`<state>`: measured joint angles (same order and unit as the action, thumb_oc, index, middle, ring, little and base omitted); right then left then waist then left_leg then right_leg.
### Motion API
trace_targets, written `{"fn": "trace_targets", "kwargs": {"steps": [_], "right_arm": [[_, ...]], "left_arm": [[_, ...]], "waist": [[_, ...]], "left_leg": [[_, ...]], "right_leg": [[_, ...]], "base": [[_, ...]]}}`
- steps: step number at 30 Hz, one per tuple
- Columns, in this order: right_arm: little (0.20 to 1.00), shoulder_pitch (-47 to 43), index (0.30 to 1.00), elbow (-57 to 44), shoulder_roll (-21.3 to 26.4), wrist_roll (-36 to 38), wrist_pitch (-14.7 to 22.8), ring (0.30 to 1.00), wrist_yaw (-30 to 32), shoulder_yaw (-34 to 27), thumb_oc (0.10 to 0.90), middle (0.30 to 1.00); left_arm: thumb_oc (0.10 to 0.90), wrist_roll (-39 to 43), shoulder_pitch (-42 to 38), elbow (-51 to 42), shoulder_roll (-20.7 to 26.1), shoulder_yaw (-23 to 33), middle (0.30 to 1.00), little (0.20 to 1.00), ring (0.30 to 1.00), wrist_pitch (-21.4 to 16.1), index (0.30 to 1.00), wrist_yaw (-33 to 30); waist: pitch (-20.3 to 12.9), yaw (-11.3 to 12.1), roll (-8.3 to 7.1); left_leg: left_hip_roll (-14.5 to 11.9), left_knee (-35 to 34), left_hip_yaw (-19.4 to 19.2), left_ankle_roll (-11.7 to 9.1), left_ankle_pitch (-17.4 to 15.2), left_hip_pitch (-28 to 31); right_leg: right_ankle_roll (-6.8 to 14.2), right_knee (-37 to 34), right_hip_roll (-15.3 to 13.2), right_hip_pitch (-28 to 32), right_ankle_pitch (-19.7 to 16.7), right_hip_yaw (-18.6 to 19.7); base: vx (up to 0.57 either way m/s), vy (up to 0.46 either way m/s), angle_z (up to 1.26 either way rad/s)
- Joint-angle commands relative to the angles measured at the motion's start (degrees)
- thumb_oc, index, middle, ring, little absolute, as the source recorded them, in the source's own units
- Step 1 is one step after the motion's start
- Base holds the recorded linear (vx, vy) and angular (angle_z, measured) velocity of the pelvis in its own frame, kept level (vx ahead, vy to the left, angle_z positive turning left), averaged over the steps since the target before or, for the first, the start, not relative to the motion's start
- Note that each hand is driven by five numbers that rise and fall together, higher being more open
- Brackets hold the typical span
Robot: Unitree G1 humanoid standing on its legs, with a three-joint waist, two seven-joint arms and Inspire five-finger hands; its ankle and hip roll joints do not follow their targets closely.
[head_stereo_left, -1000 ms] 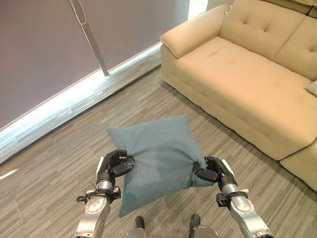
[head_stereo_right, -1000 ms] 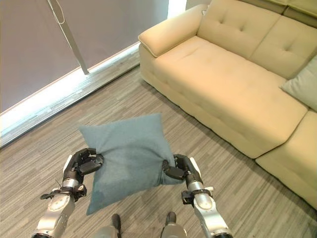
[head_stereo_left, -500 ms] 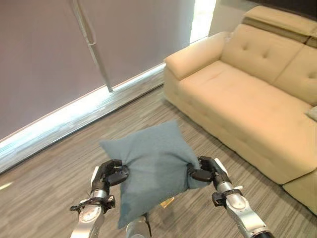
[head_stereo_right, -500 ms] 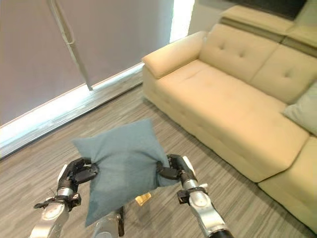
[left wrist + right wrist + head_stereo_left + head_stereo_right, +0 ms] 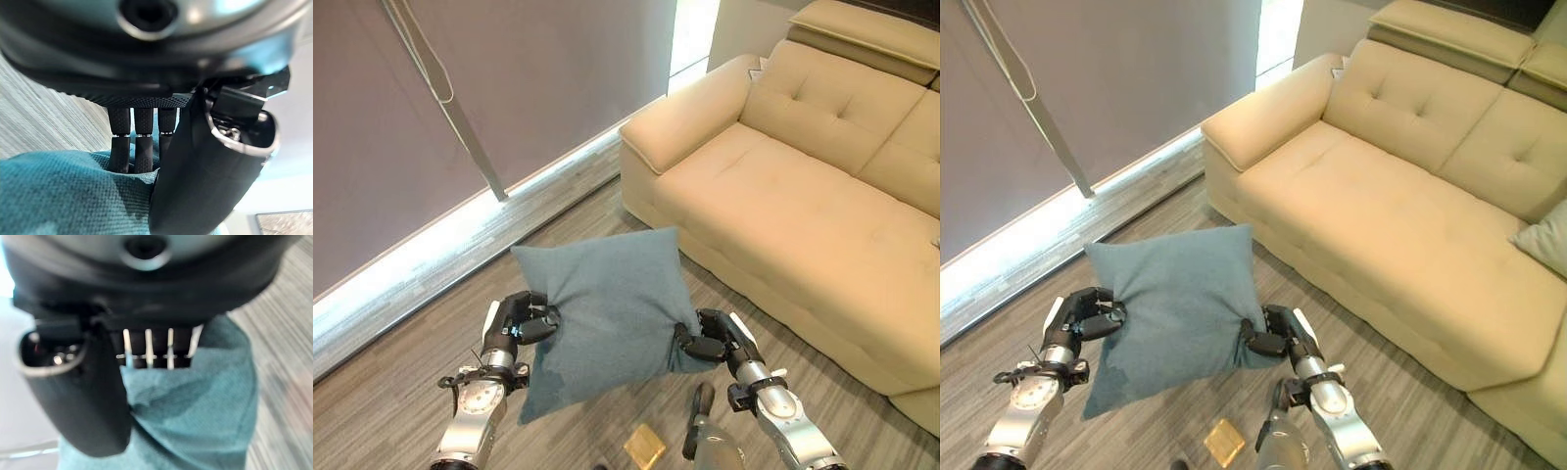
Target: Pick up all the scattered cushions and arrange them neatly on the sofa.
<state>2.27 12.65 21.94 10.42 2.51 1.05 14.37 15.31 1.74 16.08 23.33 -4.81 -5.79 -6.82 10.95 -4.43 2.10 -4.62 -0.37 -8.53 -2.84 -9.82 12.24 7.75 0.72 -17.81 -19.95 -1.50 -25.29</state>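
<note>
A blue-grey cushion hangs in the air over the wood floor, held between both hands. My left hand pinches its left edge, fingers and thumb curled on the cloth. My right hand grips the lower right corner the same way. The beige sofa stands ahead to the right, its near armrest a short way past the cushion. A second, grey cushion leans at the sofa's right end.
A grey wall with a bright strip along its base runs on the left. A slanted metal pole stands before it. A small yellow-brown square object lies on the floor near my feet.
The camera has shifted, so the sofa sits differently in view. Both hands keep their hold on the blue-grey cushion, which stays raised. The yellow-brown square on the floor has come further into view.
</note>
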Motion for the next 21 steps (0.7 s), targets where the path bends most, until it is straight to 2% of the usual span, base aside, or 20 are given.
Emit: {"fn": "trace_targets", "kwargs": {"steps": [1,2,3,4,5,6,7,8,9,11,12,13,14,15,17,18,20,21], "right_arm": [[0.300,-5.39,0.300,-9.30,-1.32,0.28,7.83,0.300,1.21,-4.90,0.400,0.300],[0.300,-4.45,0.300,-9.16,-0.17,-0.18,7.93,0.300,1.85,-5.66,0.400,0.300],[0.300,-4.43,0.300,-9.19,-0.14,-0.17,7.92,0.300,1.85,-5.70,0.400,0.300],[0.300,-4.08,0.300,-9.58,0.21,0.41,7.93,0.300,2.20,-6.19,0.400,0.300],[0.300,-4.80,0.300,-9.64,0.99,0.96,8.59,0.300,3.18,-5.89,0.400,0.300],[0.300,-5.13,0.300,-9.94,1.22,1.18,8.63,0.300,3.69,-5.77,0.400,0.300],[0.300,-4.86,0.300,-10.33,1.26,1.20,8.34,0.300,4.00,-6.08,0.400,0.300],[0.300,-4.55,0.300,-10.65,1.39,1.05,8.47,0.300,4.29,-6.05,0.400,0.300],[0.300,-4.53,0.300,-10.68,1.36,1.05,8.46,0.300,4.29,-6.09,0.400,0.300],[0.300,-3.76,0.300,-11.14,0.94,0.87,8.87,0.300,4.91,-6.01,0.400,0.300],[0.300,-3.76,0.300,-10.75,0.78,0.81,9.21,0.300,4.95,-5.70,0.400,0.300],[0.300,-4.46,0.300,-9.94,0.61,0.60,9.43,0.300,5.03,-5.26,0.400,0.300],[0.300,-6.00,0.300,-9.17,0.74,-2.15,10.11,0.300,5.63,-4.10,0.400,0.300],[0.300,-5.45,0.300,-10.15,1.20,-3.37,10.21,0.300,4.97,-4.39,0.400,0.300],[0.300,-4.58,0.300,-10.37,1.78,-5.01,10.46,0.300,4.97,-4.88,0.400,0.300],[0.300,-4.46,0.300,-10.12,2.35,-6.38,10.87,0.300,5.18,-5.39,0.400,0.300],[0.300,-4.37,0.300,-9.18,2.02,-7.95,10.43,0.300,4.97,-5.69,0.400,0.300],[0.300,-4.32,0.300,-9.24,2.03,-7.97,10.39,0.300,4.97,-5.71,0.400,0.300]], "left_arm": [[0.400,-3.24,-7.87,-6.71,2.54,-1.62,0.300,0.300,0.300,-7.55,0.300,1.93],[0.400,-4.20,-7.80,-6.70,1.76,-2.79,0.300,0.300,0.300,-7.44,0.300,1.89],[0.400,-4.21,-7.83,-6.69,1.73,-2.82,0.300,0.300,0.300,-7.44,0.300,1.88],[0.400,-3.87,-7.99,-6.18,1.17,-3.48,0.300,0.300,0.300,-7.31,0.300,2.00],[0.400,-2.87,-7.09,-6.45,0.97,-3.30,0.300,0.300,0.300,-6.83,0.300,2.15],[0.400,-2.59,-6.68,-6.41,0.88,-3.52,0.300,0.300,0.300,-6.56,0.300,1.74],[0.400,-2.69,-6.62,-6.57,0.98,-3.83,0.300,0.300,0.300,-6.27,0.300,1.51],[0.400,-3.25,-6.65,-6.66,0.99,-4.15,0.300,0.300,0.300,-6.10,0.300,1.16],[0.400,-3.27,-6.68,-6.66,1.01,-4.19,0.300,0.300,0.300,-6.09,0.300,1.14],[0.400,-5.17,-6.56,-6.85,1.13,-4.50,0.300,0.300,0.300,-6.17,0.300,-0.02],[0.400,-6.12,-6.39,-6.85,1.37,-4.27,0.300,0.300,0.300,-6.33,0.300,-0.69],[0.400,-6.79,-6.27,-7.11,1.70,-4.13,0.300,0.300,0.300,-6.67,0.300,-1.66],[0.400,-6.96,-5.87,-7.20,1.94,-3.93,0.300,0.300,0.300,-7.54,0.300,-3.39],[0.400,-7.04,-6.41,-6.38,1.56,-4.40,0.300,0.300,0.300,-7.73,0.300,-2.78],[0.400,-7.94,-7.29,-5.22,1.32,-4.99,0.300,0.300,0.300,-7.64,0.300,-2.95],[0.400,-8.50,-7.78,-5.43,1.39,-5.24,0.300,0.300,0.300,-7.96,0.300,-2.96],[0.400,-9.02,-7.88,-5.26,1.46,-5.34,0.300,0.300,0.300,-8.09,0.300,-2.42],[0.400,-9.02,-7.90,-5.22,1.44,-5.35,0.300,0.300,0.300,-8.12,0.300,-2.41]], "waist": [[-5.98,-1.67,0.10],[-6.66,-3.30,0.37],[-6.81,-3.50,0.33],[-6.48,-3.43,0.02],[-5.86,-1.93,-0.91],[-5.14,-1.06,-1.56],[-4.69,-0.28,-2.44],[-4.47,0.48,-2.74],[-4.57,0.48,-2.90],[-4.68,2.10,-3.15],[-4.64,2.95,-2.95],[-4.45,4.04,-2.39],[-3.83,6.47,-0.14],[-3.90,5.96,0.19],[-3.75,5.54,0.50],[-4.51,4.87,0.21],[-5.41,5.11,0.62],[-5.42,5.26,0.49]], "left_leg": [[-2.27,9.16,-1.38,-4.57,-4.22,4.65],[-5.42,24.28,0.24,-7.68,3.90,2.26],[-5.41,24.54,0.56,-7.74,3.96,1.80],[-6.94,35.79,1.32,-8.52,9.17,-3.46],[-8.40,54.28,1.67,-6.32,12.27,-8.61],[-8.46,59.33,2.10,-4.76,11.59,-11.45],[-8.30,60.89,2.15,-3.41,10.38,-14.69],[-7.99,60.42,2.21,-3.02,8.33,-17.68],[-7.82,60.37,2.15,-2.91,8.47,-17.85],[-4.95,52.46,1.68,-2.37,6.84,-23.79],[-3.48,44.05,1.73,-1.68,6.56,-24.40],[-2.93,31.69,2.90,-1.35,7.27,-24.88],[-2.29,10.55,10.73,-3.11,13.71,-22.20],[-2.32,7.73,11.15,-3.03,13.33,-20.27],[-2.26,8.01,10.99,-3.42,13.54,-19.18],[-1.12,8.76,10.72,-2.76,12.21,-18.48],[-1.23,7.79,8.10,-1.37,10.45,-16.29],[-1.09,7.74,7.89,-1.31,10.44,-16.24]], "right_leg": [[4.54,-0.16,-0.18,4.32,-3.91,2.05],[1.67,3.27,2.92,6.80,-3.95,5.54],[1.56,3.23,2.80,6.69,-3.99,5.32],[-0.49,3.72,4.20,8.40,-3.02,6.10],[-4.60,4.51,7.66,13.11,0.46,5.79],[-6.10,4.56,9.05,15.45,2.25,6.42],[-7.02,4.66,10.14,17.16,3.58,7.52],[-7.28,4.43,11.21,18.86,4.59,8.23],[-7.27,4.35,11.03,18.74,4.46,8.22],[-7.17,3.02,13.26,21.89,5.72,10.78],[-6.56,2.93,14.31,22.71,6.38,12.29],[-5.97,3.08,15.24,23.62,7.35,14.07],[-5.67,5.06,18.09,26.82,9.87,17.77],[-5.56,5.64,18.80,27.68,11.29,18.23],[-5.37,6.32,18.78,28.20,12.29,18.55],[-4.67,8.44,17.79,27.66,12.56,18.95],[-2.70,16.45,15.88,25.11,12.91,16.55],[-2.61,17.12,15.66,24.76,13.25,16.73]], "base": [[0.85,-0.267,0.69],[0.53,-0.196,0.71],[0.65,-0.293,0.82],[0.51,-0.334,0.58],[0.69,-0.404,0.04],[0.71,-0.362,-0.85],[0.49,-0.155,-1.27],[0.32,-0.076,-1.19],[0.38,-0.015,-0.53],[0.47,0.078,-0.26],[0.53,0.202,-0.71],[0.82,0.390,-1.05],[0.74,0.358,-2.14],[0.68,0.322,-2.32],[0.22,0.137,-1.45],[0.21,0.191,-0.50],[0.24,0.199,-0.76],[0.16,0.135,-1.01]]}}
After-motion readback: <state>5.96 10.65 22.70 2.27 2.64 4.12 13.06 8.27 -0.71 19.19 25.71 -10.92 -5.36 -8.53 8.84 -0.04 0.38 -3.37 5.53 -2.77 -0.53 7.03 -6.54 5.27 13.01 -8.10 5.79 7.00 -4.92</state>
